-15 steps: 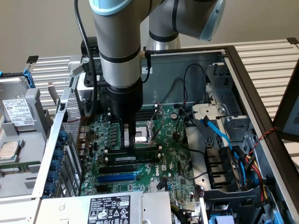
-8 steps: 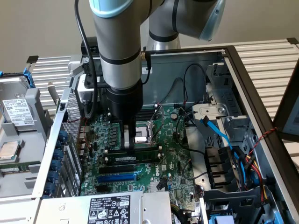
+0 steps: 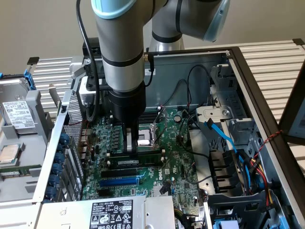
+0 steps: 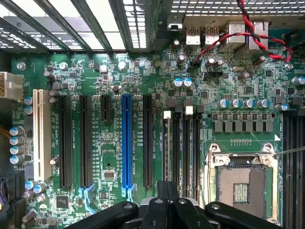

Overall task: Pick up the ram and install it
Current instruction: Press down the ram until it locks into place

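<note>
One closed hand (image 3: 132, 145) presses down on the ram (image 3: 143, 154) seated in its black slot (image 3: 127, 171).

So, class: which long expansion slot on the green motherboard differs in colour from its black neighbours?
The bright blue plastic slot; the long slots on either side are black.

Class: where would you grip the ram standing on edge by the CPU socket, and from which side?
Pinch the ram mid-length across its thin flat faces, coming from straight above. It stands on edge between close slots, so probably only its top edge is free.
</note>
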`<action>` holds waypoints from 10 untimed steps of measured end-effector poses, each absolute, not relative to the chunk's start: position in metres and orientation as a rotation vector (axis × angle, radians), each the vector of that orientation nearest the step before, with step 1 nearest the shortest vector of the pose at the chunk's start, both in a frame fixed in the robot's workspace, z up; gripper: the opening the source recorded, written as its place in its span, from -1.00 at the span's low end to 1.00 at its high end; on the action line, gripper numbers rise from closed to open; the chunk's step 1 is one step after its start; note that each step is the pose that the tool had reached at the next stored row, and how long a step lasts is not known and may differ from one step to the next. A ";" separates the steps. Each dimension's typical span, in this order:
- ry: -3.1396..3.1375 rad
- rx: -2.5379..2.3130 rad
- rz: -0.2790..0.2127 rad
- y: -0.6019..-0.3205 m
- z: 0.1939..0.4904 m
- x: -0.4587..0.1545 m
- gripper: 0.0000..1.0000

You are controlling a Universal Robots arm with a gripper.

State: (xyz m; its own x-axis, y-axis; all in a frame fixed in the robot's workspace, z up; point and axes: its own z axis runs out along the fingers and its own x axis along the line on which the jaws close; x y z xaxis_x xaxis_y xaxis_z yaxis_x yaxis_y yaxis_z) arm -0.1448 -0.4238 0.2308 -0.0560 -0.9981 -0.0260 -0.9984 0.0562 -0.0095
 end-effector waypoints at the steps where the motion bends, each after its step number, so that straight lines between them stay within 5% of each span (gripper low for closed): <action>1: 2.265 -2.141 0.018 -0.424 0.234 -0.145 -0.80; 10: 2.263 -2.140 0.034 -0.425 0.242 -0.135 -0.80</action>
State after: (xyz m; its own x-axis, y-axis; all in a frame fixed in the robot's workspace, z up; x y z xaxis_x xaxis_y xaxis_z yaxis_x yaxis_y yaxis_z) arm -0.1346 -0.4249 0.2422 -0.0560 -0.9978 -0.0343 -0.9984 0.0561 -0.0026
